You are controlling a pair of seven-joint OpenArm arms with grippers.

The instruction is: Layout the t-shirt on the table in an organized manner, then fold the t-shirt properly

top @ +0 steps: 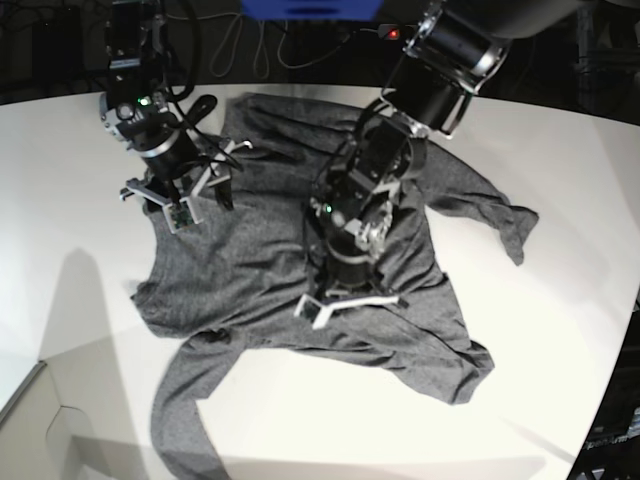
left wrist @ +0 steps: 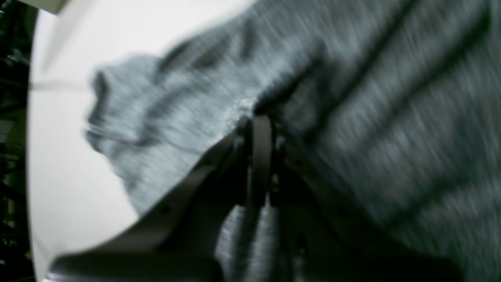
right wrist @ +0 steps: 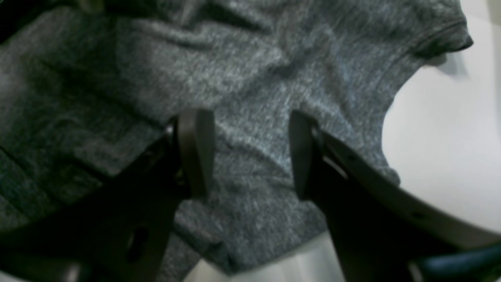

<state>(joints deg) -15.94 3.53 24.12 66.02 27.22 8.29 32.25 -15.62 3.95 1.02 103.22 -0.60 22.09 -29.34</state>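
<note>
The t-shirt, heathered dark grey with long sleeves, lies crumpled and spread across the middle of the white table. My left gripper is above the table, holding the shirt's middle. In the left wrist view its jaws stand together, and the left gripper is shut on a bunched ridge of the t-shirt. At the shirt's far left part my right gripper hovers. The right wrist view shows the right gripper open, its two fingers apart just over the t-shirt near a hem edge, bare table beside it.
One sleeve trails to the right, and another runs toward the front left. Dark cables lie beyond the table's curved far edge. The table's right edge drops into darkness. A pale raised panel sits at the front left corner.
</note>
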